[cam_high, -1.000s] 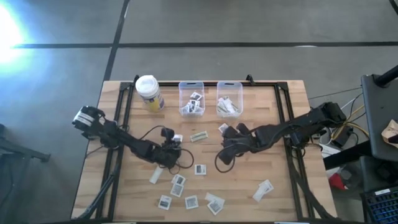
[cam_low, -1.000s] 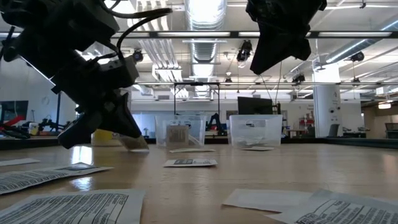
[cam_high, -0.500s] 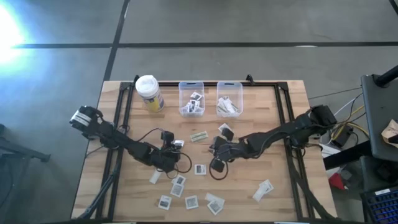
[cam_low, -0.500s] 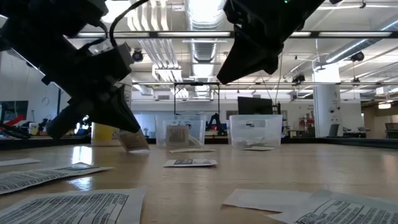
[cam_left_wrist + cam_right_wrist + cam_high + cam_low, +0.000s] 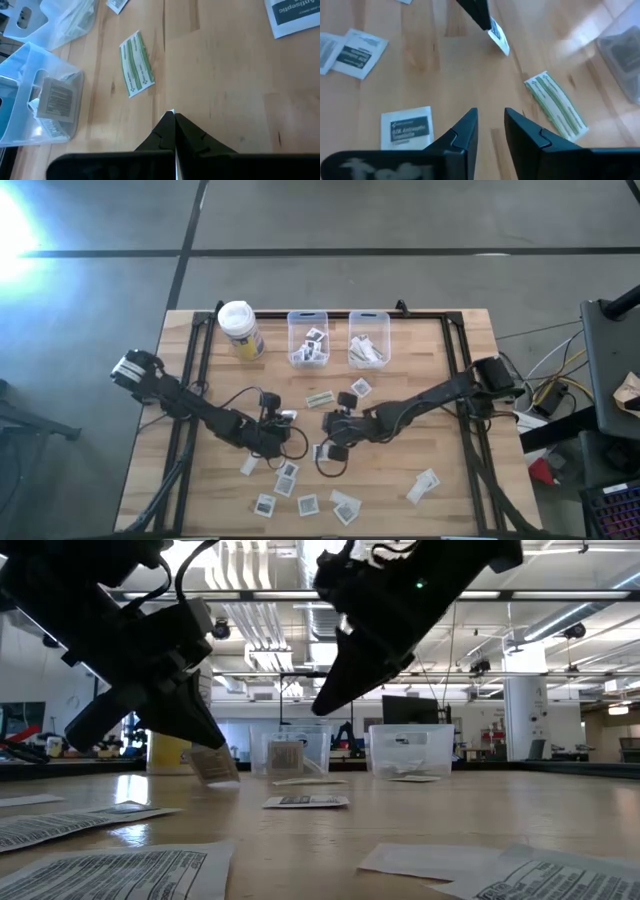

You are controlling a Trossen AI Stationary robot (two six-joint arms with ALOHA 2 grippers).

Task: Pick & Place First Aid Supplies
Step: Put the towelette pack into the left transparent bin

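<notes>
The left claw is hovering near the middle of the wooden worktop, its fingers pressed together on a small white packet that is hanging tilted just above the wood in the low view. The same packet is showing in the right wrist view, pinched at the tip of the far dark fingers.

The right claw is reaching in from the right, sitting just right of the left claw, with its two fingers standing apart and nothing between them. An antiseptic packet with a dark printed patch is lying flat on the wood just beside those fingers, on their near side in the scene.

A green-striped strip packet is lying flat, farther back, between the claws and the two clear bins; both bins are already holding a few packets. A yellow container with a white lid is standing upright left of the bins.

More square packets are lying scattered along the near side of the worktop, and two are lying apart toward the near right.
</notes>
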